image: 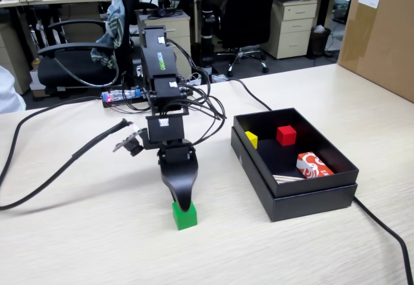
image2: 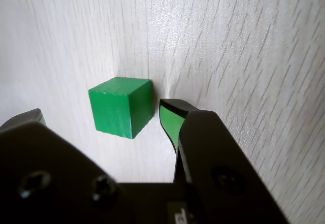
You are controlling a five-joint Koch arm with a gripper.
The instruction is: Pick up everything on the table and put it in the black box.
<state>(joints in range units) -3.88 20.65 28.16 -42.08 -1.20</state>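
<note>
Currently the table (image: 77, 233) carries the black box (image: 310, 198) at the right of the fixed view, placed within the arm's reach so each carry is short. The box already holds a red cube (image: 286, 134), a smaller yellow cube (image: 251, 139) and a red-and-white packet (image: 314, 166). You have one item left outside it: the green cube (image: 184, 216), resting on the table just in front of the arm's base, well apart from the box.

The gripper (image: 183, 202) points straight down over the cube, probably to straddle it for a top grasp. From the fixed view you cannot judge the jaw gap, because one jaw hides the other. Consult the wrist view: the gripper (image2: 101, 115) is spread apart, the cube (image2: 121, 107) sits between the two tips, and a gap shows beside the right fingertip (image2: 170, 115). No grasp is made yet.
</note>
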